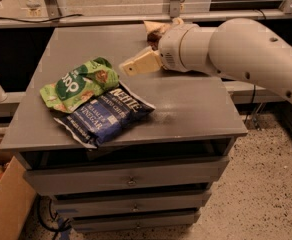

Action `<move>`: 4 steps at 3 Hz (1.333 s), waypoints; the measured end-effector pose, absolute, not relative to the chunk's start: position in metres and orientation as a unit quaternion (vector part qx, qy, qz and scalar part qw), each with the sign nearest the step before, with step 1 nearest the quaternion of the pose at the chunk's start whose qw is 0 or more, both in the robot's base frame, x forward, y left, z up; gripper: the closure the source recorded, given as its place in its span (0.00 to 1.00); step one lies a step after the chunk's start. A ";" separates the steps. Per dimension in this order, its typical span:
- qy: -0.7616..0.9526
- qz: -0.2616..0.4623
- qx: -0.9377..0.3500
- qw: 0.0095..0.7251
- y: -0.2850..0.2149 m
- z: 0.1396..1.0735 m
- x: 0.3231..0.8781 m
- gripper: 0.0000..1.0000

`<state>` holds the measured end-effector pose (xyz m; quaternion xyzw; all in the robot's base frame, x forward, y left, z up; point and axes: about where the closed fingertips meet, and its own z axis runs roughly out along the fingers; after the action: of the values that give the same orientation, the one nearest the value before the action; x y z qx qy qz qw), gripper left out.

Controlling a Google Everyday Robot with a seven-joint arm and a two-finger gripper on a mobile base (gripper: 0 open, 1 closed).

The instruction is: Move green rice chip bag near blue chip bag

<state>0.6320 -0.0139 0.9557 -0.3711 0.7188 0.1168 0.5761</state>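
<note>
The green rice chip bag lies on the left part of the grey cabinet top. Its lower right edge touches and slightly overlaps the blue chip bag, which lies just in front of it near the front edge. My gripper hovers above the cabinet top, just right of the green bag's upper corner and apart from it. It holds nothing that I can see. The white arm reaches in from the right.
A brown-and-cream bag lies at the back of the cabinet top, partly hidden by the arm. The cabinet has drawers below. A cardboard box stands on the floor at lower left. A rail runs behind.
</note>
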 end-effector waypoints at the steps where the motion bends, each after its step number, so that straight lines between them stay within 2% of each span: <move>1: 0.716 0.117 -0.374 0.577 -0.016 0.957 0.643 0.00; 3: 0.705 0.103 -0.341 0.613 -0.088 0.994 0.668 0.00; 4: 0.684 0.072 -0.326 0.648 -0.139 1.038 0.657 0.00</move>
<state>0.6569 -0.1385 1.0384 -0.3263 0.6840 0.0719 0.6484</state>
